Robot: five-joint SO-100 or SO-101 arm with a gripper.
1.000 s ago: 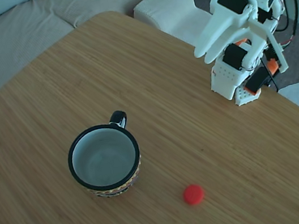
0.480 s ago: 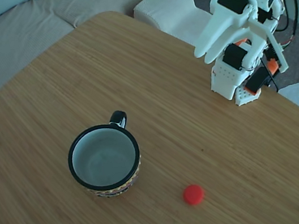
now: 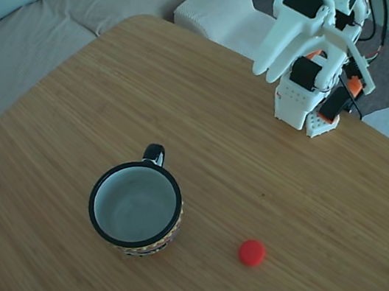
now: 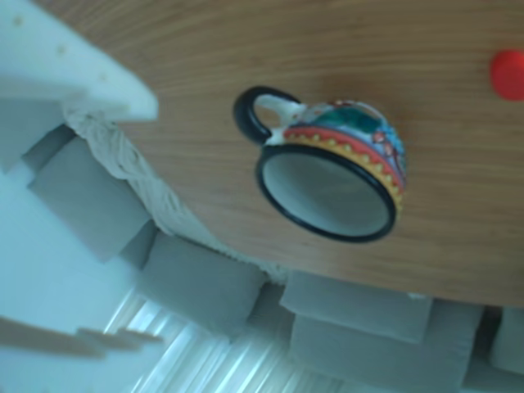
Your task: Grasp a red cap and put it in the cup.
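My hand (image 3: 265, 68) hung folded back over my base at the far right corner of the tabletop (image 3: 196, 108) in the fixed view, its two white fingers open and gripping nothing. It was well apart from both task things.

The red cap (image 3: 252, 252) lay flat on the bare wood near the front edge, to the right of the cup (image 3: 136, 208) and a little nearer the camera, clear of it and not touching. The cup stood upright, its black handle pointing away toward the sofa (image 3: 33, 30), its pale inside empty.

In the other view the scene appeared turned over: the cup (image 4: 332, 168) showed its coloured patterned band and black rim, and the red cap (image 4: 508, 74) sat at the right edge, apart from the cup.
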